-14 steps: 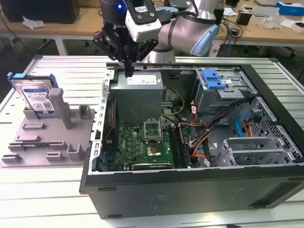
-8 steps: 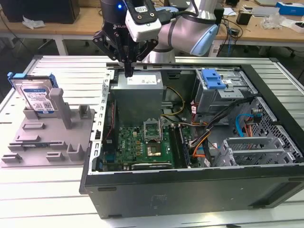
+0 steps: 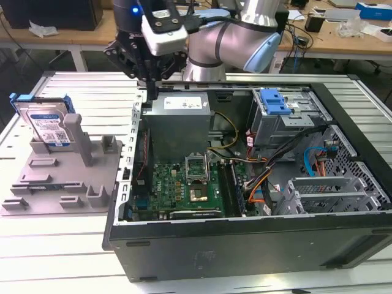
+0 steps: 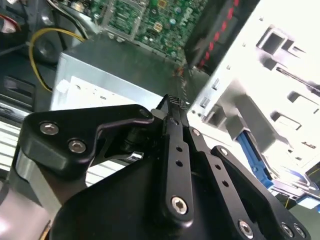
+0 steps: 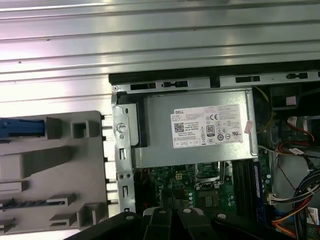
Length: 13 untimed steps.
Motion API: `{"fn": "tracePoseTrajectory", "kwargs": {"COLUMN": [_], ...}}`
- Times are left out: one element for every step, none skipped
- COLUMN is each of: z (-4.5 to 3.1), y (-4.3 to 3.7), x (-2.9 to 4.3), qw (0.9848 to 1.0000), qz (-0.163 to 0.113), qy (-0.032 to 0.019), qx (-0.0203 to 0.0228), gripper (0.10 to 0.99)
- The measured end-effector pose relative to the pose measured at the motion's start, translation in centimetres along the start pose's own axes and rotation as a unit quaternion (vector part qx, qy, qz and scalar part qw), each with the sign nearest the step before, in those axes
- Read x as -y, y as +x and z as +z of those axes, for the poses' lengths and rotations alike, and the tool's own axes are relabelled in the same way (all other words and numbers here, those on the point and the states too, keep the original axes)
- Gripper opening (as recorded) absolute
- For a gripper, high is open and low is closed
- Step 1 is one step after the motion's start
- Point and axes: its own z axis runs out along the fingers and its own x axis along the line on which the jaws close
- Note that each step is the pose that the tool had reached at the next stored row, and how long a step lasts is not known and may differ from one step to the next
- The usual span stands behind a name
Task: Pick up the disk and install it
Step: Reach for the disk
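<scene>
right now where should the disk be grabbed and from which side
Take the disk by its free top edge, along the blue frame, coming down from above and pinching across its two flat faces. It stands nearly upright in the grey tray, its lower end seated there and a tall post beside it at the exterior view's right, so only the top looks open.

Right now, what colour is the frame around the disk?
Blue; the disk stands in the grey tray, clearest in the exterior view.
</scene>
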Motion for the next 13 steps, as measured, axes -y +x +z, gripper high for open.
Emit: {"fn": "tracePoseTrajectory", "kwargs": {"z": [0.06,0.1,0.16,0.22,0.28,0.31,0.38,0.47,0.51,0.55,0.59,0.64,0.7], "y": [0.61,0.95,1.45,2.01,2.48,2.81,3.53,4.16,4.49,4.86,5.21,5.58,6.12], "x": [-0.18,-0.28,-0.44,-0.65,-0.83,-0.97,-1.3,-1.66,-1.86,-2.08,-2.28,-2.47,-2.72], "qw": [1.0,1.0,1.0,1.0,1.0,1.0,1.0,1.0,1.0,1.0,1.0,1.0,1.0], "qz": [0.0,0.0,0.0,0.0,0.0,0.0,0.0,0.0,0.0,0.0,0.0,0.0,0.0], "qy": [0.0001,0.0001,0.0001,0.0,0.0,0.0,0.0001,0.0001,0.0,0.0,0.0,0.0,0.0], "qx": [-0.0001,-0.0002,-0.0002,-0.0003,-0.0003,-0.0004,-0.0005,-0.0005,-0.0005,-0.0005,-0.0006,-0.0006,-0.0005], "gripper": [0.106,0.106,0.106,0.106,0.106,0.106,0.106,0.106,0.106,0.106,0.106,0.106,0.106]}}
